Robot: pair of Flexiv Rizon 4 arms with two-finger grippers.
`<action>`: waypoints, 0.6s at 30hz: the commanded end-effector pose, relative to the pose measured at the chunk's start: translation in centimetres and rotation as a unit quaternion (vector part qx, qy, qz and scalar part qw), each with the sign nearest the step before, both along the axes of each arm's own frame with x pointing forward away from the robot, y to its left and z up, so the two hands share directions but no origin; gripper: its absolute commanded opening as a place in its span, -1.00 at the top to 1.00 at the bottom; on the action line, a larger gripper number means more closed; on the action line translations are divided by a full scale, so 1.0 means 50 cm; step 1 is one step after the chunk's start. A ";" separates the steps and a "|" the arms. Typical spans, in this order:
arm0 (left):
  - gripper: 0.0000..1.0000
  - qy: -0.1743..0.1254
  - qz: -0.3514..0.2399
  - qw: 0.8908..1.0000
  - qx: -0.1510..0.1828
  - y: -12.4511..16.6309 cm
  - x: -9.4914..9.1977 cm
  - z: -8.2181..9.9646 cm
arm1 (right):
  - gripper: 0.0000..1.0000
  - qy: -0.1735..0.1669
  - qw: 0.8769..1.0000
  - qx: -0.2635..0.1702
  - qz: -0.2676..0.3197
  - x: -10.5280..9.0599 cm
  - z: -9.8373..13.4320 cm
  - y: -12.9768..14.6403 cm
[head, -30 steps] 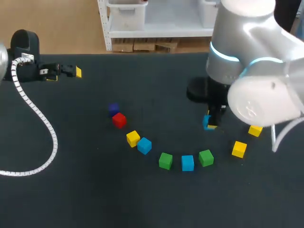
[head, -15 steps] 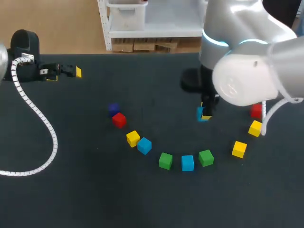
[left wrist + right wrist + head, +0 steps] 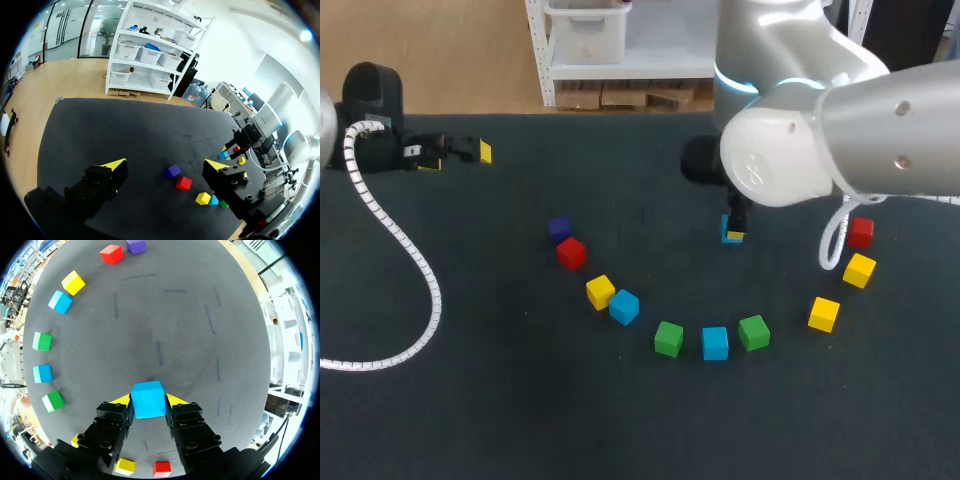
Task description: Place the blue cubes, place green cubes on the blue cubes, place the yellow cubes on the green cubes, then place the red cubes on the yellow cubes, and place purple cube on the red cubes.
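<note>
Eleven cubes in all: three blue, two green, three yellow, two red, one purple. Nearest on the black table (image 3: 520,420) is the bottom of an arc: green cube (image 3: 668,338), blue cube (image 3: 715,343), second green cube (image 3: 754,332). The arc runs farther left through second blue cube (image 3: 624,306), yellow cube (image 3: 600,291), red cube (image 3: 570,252) and purple cube (image 3: 559,229). It runs farther right through second yellow cube (image 3: 823,314) and third yellow cube (image 3: 859,270) to second red cube (image 3: 861,231). Beyond the arc's middle, the right gripper (image 3: 148,401) clamps the third blue cube (image 3: 147,395) between both fingers. The bulky right arm (image 3: 840,140) hides the table behind it. Farthest left, the left gripper (image 3: 165,164) stands wide apart, holding nothing; a white cable (image 3: 420,290) loops nearby.
</note>
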State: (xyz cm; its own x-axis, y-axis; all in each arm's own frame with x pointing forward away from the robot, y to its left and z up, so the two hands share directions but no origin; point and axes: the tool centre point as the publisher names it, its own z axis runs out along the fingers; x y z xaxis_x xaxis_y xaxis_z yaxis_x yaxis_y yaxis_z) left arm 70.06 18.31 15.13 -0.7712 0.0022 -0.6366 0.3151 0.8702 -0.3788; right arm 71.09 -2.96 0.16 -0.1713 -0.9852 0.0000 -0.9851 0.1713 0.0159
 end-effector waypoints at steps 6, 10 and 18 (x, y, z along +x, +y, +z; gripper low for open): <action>-1.00 -0.002 -0.001 1.000 -0.002 0.002 -0.001 -0.002 | 0.88 0.014 1.000 0.007 0.003 0.012 -0.005 -0.003; -1.00 -0.002 -0.001 1.000 -0.002 0.002 -0.001 -0.002 | 0.80 0.016 1.000 0.006 0.002 0.014 -0.008 -0.003; -1.00 -0.002 -0.001 1.000 -0.002 0.002 -0.001 -0.002 | -1.00 0.016 1.000 0.002 0.001 0.016 -0.015 -0.003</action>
State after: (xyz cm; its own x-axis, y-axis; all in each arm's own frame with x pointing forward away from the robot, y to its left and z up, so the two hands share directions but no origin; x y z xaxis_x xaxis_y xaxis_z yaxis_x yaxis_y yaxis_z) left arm 70.06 18.31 15.13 -0.7712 0.0022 -0.6366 0.3152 0.8702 -0.3788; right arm 71.76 -3.13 -0.48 -0.1690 -0.9856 -0.0001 -0.9845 0.1688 0.0473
